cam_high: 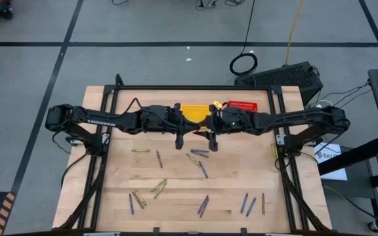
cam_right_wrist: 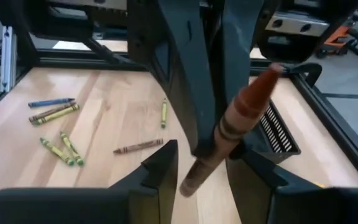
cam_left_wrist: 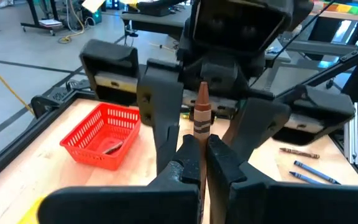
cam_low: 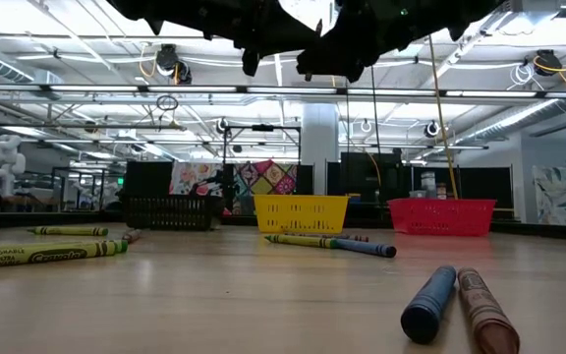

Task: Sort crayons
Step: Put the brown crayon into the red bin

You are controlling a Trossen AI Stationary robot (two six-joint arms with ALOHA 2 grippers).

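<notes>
Two grippers meet above the tabletop point(cam_high: 176, 190), near the yellow basket point(cam_high: 194, 112). The left gripper point(cam_left_wrist: 202, 158) pinches a brownish-red crayon point(cam_left_wrist: 201, 115) at its lower end, tip pointing toward the right gripper point(cam_right_wrist: 197, 165), whose jaws stand spread on either side of that crayon, not gripping. Other crayons point(cam_high: 202, 169) lie scattered on the tabletop.

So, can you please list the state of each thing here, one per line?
Left gripper: shut on the brown crayon, held upright.
Right gripper: fingers open around the same crayon.
Red basket: upright, something lies inside.
Yellow basket: upright.
Black basket: upright.
Loose crayons: lying flat on the table.
</notes>
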